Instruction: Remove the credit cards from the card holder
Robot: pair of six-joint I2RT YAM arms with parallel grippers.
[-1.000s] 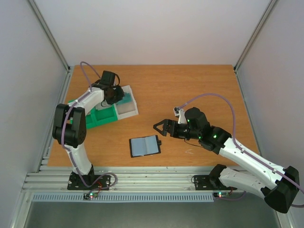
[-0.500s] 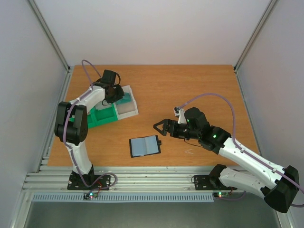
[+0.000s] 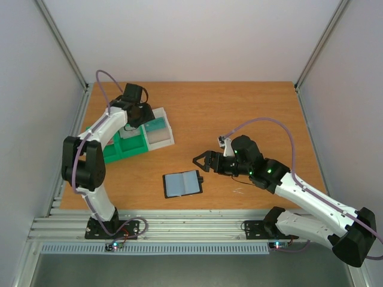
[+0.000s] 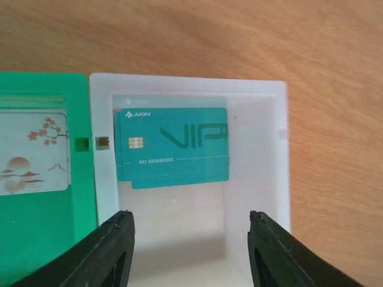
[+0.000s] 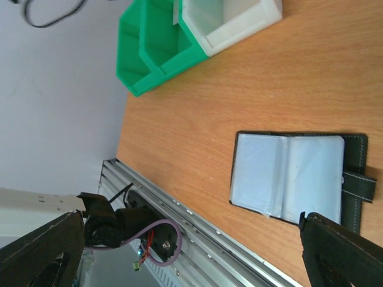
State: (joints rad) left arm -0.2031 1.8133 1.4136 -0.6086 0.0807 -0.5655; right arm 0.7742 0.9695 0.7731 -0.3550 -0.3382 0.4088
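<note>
The black card holder (image 3: 183, 183) lies open on the table, its pale blue-grey pockets (image 5: 290, 176) facing up. Teal credit cards (image 4: 173, 149) lie stacked in the white box (image 4: 191, 84). A whitish card with red blossoms (image 4: 33, 152) rests in the green tray (image 4: 42, 239). My left gripper (image 4: 188, 218) hovers open above the white box with nothing between its fingers. My right gripper (image 3: 201, 160) hangs wide open just above and to the right of the card holder, apart from it.
The green tray (image 3: 122, 146) and the white box (image 3: 160, 133) stand side by side at the back left. An aluminium rail (image 3: 191, 224) runs along the near table edge. Grey walls close in both sides.
My left gripper has opened and drawn up and back from the white box, leaving a teal card inside. The right arm and the card holder have not moved.
</note>
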